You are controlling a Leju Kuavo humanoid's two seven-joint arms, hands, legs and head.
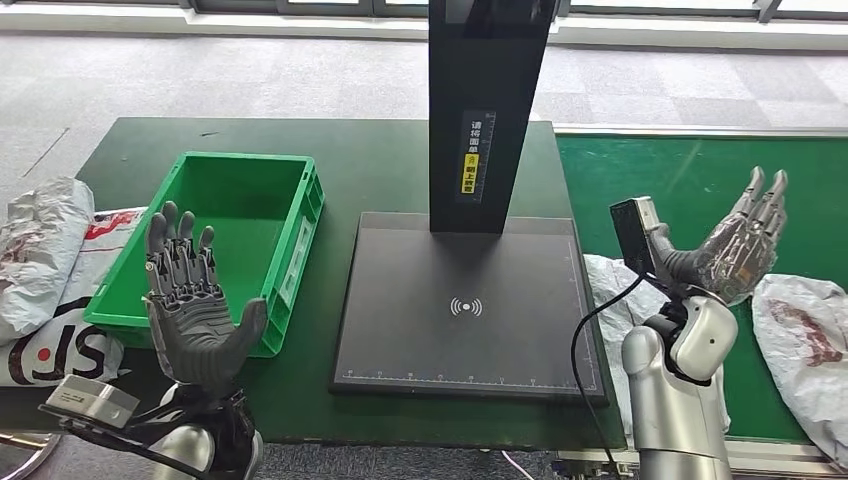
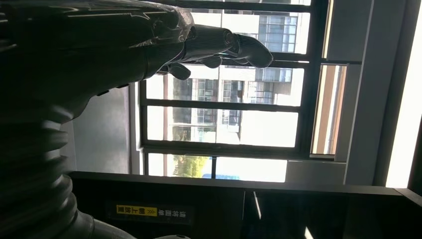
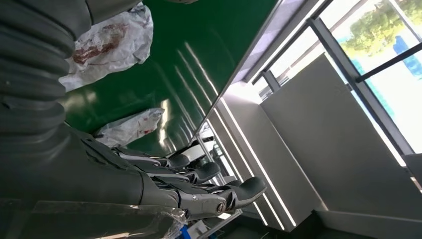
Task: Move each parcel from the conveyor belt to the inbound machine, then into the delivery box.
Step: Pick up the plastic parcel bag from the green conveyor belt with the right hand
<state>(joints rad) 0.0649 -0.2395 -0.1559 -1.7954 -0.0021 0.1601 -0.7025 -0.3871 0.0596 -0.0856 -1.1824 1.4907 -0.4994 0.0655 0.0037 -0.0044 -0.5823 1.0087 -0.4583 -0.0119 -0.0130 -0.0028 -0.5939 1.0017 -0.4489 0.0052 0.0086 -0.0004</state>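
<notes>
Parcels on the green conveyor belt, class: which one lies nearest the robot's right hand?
The white parcel partly hidden behind the right arm, at the belt's edge beside the scanner plate. It lies just below the raised right hand; the other parcel lies farther out.

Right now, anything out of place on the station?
Yes: crumpled grey plastic parcels lie on the table outside the green plastic crate, which holds none. Both the left robot hand and right robot hand are raised, holding nothing.

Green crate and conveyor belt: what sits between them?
In the head view, the inbound machine's black scan platform with its upright black column lies between the green crate and the conveyor belt. The platform is bare.
</notes>
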